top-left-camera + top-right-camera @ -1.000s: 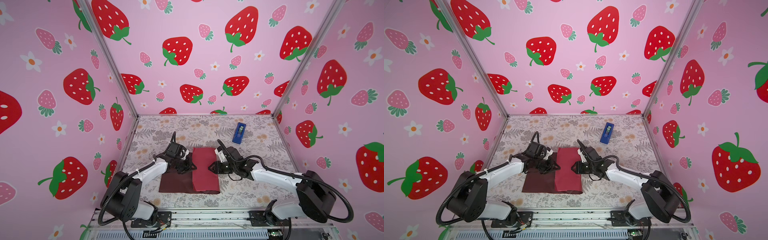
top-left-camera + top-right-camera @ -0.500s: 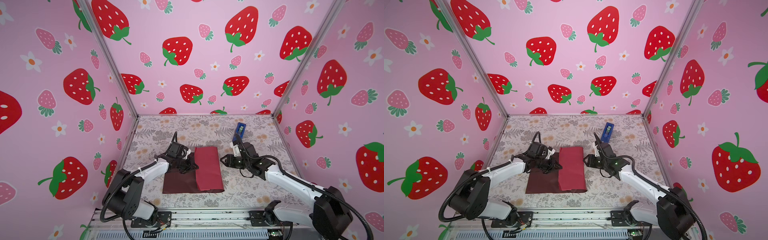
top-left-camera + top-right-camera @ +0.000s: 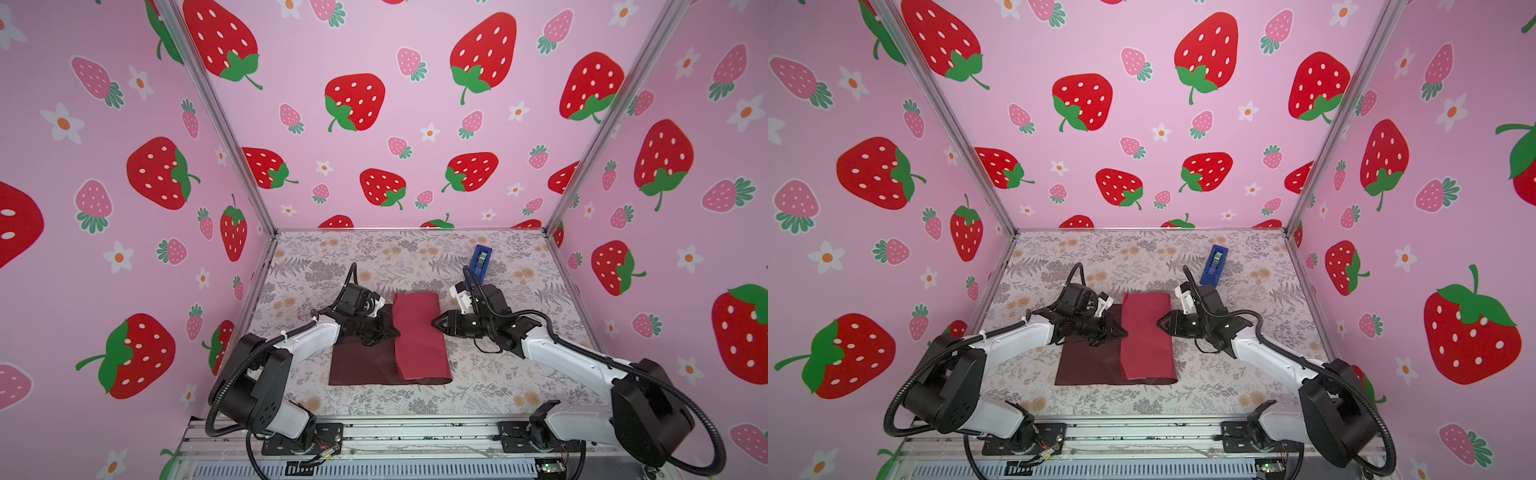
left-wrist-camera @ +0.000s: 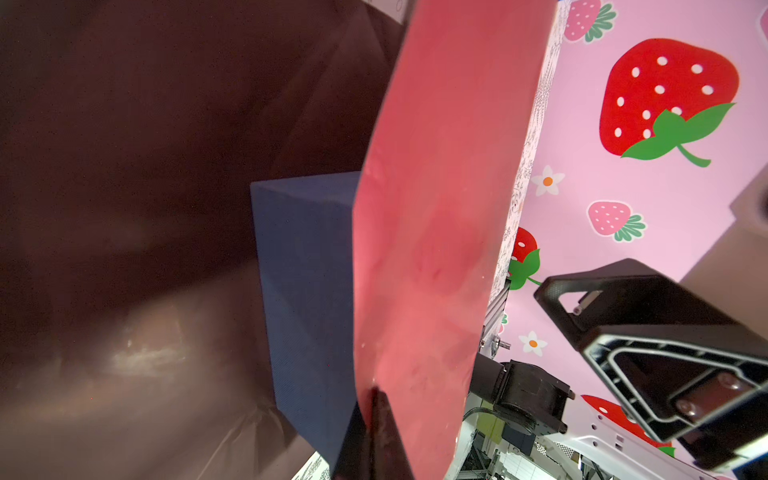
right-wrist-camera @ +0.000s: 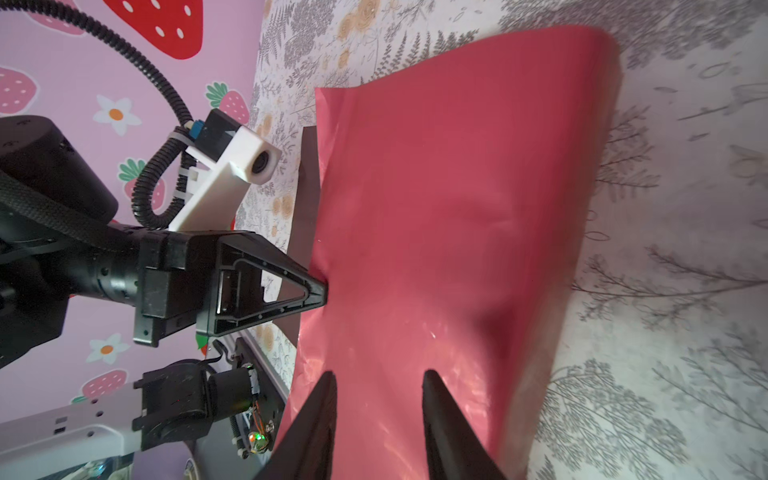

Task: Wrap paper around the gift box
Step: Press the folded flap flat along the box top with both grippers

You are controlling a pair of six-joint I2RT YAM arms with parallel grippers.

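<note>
Top views, both: spread over the middle of the bench (image 3: 376, 259), nearer its front edge than its back edge, the paper (image 3: 360, 368). Darker left half flat on the surface; right half folded over leftward as a brighter red flap (image 3: 1146, 332), free edge straight, running front to back. Clamped on that free edge about halfway along, the left gripper (image 3: 392, 332), fingers pressed together on the sheet. Opposite, just inside the flap's right fold, the right gripper (image 3: 435, 323); touching the paper or just short of it, impossible to tell.

Right wrist view: fingers (image 5: 436, 399) narrowly parted, holding nothing, only red paper beyond the gap.

Left wrist view: the gift box (image 4: 303, 291) on the dark lower layer, tucked under the flap, one corner and two blue faces showing, the rest covered. Hidden in both top views.

Room to move: bare bench behind the paper up to the back edge. Wide bare stretch from the right fold to the right edge, crossed only by the right arm (image 3: 552, 353). Toward the back right corner, well apart from the paper, a blue tape dispenser (image 3: 480, 258). Narrower strip toward the left edge, taken up by the left arm (image 3: 307, 336). Thin band along the front edge.
</note>
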